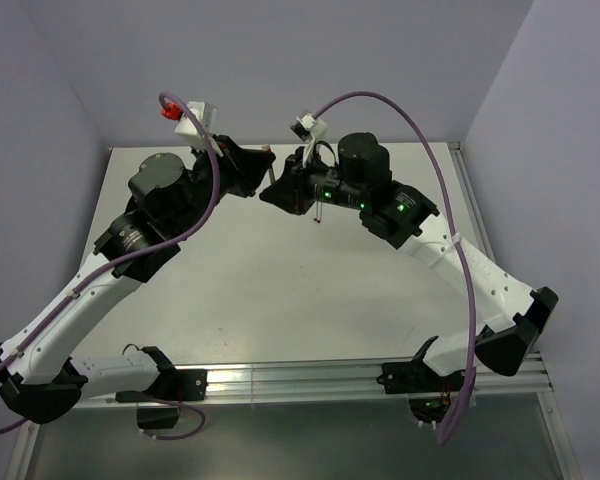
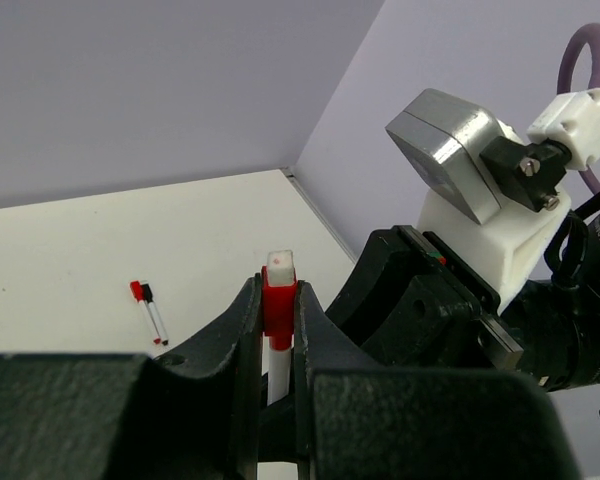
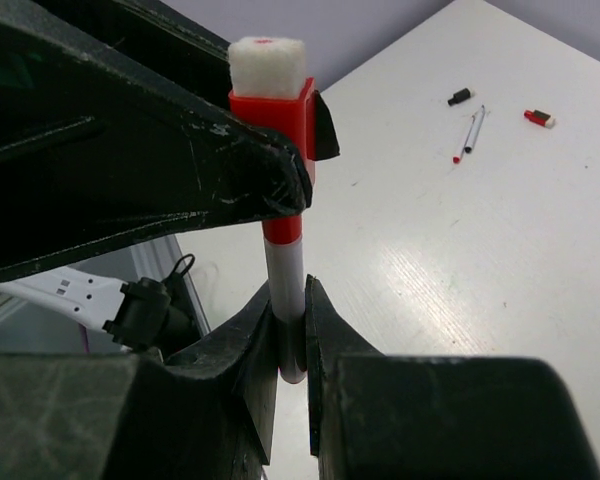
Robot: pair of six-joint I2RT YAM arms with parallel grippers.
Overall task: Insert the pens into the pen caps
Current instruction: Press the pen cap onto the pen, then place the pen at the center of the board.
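Red cap (image 3: 276, 112), pinched in the nearly closed left pincer (image 2: 278, 300) at upper centre of the right wrist view, meets the white pen (image 3: 284, 265) clamped just below by the equally narrow right pincer (image 3: 290, 300), so any sideways misalignment while pushing could jam, bend or slip the pen.

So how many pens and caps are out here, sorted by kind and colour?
Pens: 5, the held pen and four lying pens
Red caps: 3, the fitted red cap on the held pen, one on a lying pen and a loose red cap
Black caps: at least 2, a loose black cap and one on a lying pen
Total: at least 10 in view
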